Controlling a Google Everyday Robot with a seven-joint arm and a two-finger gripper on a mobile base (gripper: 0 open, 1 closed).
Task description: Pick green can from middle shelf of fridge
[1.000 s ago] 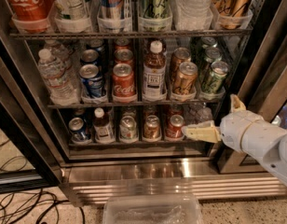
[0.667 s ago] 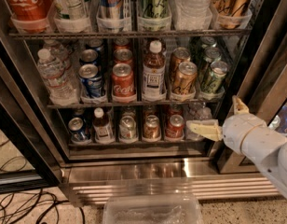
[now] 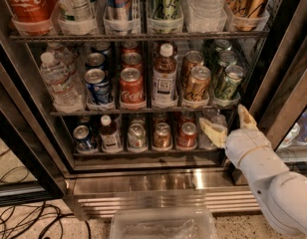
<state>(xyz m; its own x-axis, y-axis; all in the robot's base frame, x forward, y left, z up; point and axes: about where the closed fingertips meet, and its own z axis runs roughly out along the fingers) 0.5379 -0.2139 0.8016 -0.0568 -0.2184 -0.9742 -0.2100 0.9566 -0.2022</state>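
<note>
Going from the left edge of the fridge (image 3: 143,183), the big red bottle (image 3: 24,4) in the top corner is showing "Coca-Cola" in white script. On the middle shelf (image 3: 143,110) the lanes are holding water bottles (image 3: 56,78), blue cans (image 3: 98,83) and red cans (image 3: 132,88). The front red can is carrying what looks like the same script. Next, a brown bottle (image 3: 164,76) is wearing a white label too fine to read, and the gold-brown cans (image 3: 197,86) are showing no legible name. The green can (image 3: 229,82) is standing at the front of the last lane, at the shelf's right edge, with two more green cans behind it; its pale markings are not reading as words. Little is changing. Over the last second the gripper (image 3: 228,125) is creeping a touch leftward, but it is still hanging just below that right-hand corner, in front of the bottom rack. Its two pale fingers are spread wide and holding nothing. The reach is probably only just beginning — the arm is going to need to rise and push in before it can close on the can.
</note>
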